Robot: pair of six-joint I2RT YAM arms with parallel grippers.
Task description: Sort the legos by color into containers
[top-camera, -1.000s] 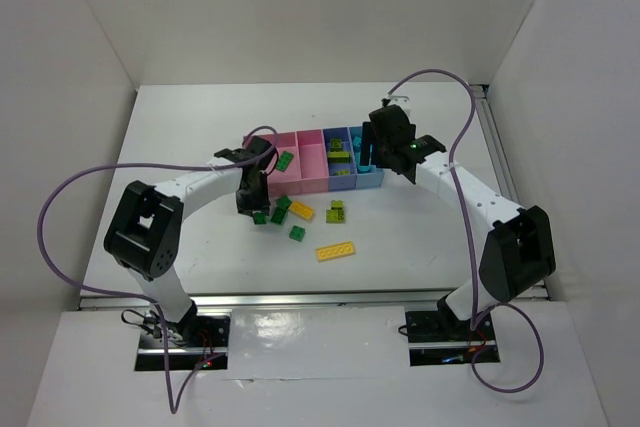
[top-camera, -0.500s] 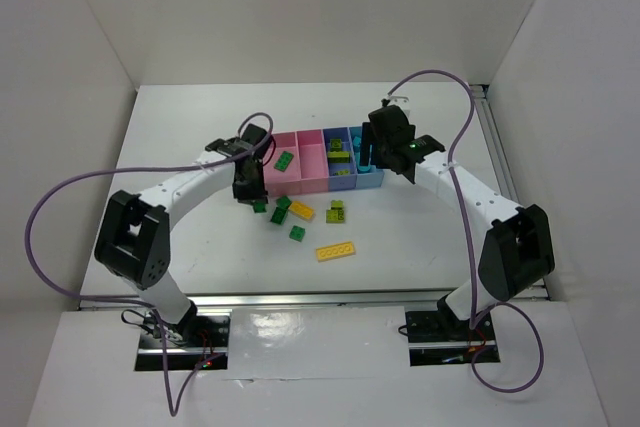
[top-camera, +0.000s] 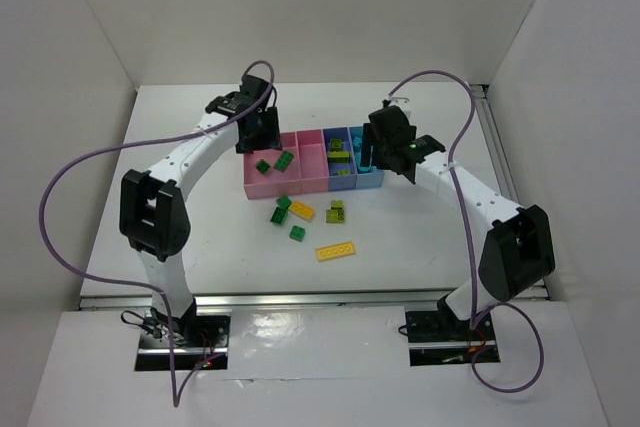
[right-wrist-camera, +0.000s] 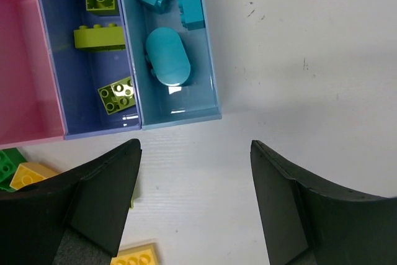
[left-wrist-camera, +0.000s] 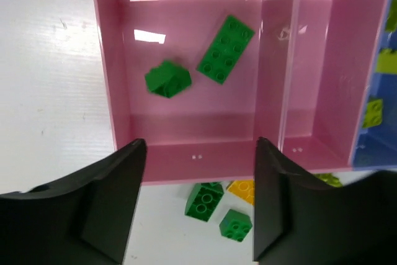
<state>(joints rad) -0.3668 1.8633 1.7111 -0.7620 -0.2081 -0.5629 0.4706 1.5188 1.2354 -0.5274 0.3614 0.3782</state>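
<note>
We see the left gripper hanging over the left pink compartment of the tray, jaws apart with nothing between them. In that compartment lie two dark green legos, a long brick lying flat and a small brick tilted, not touching. The right gripper, likewise spread and empty, sits above the tray's near right corner. The purple-blue compartment holds three lime green bricks. The light blue compartment holds cyan pieces. Dark green bricks, yellow bricks and lime bricks lie on the table near the tray's front.
</note>
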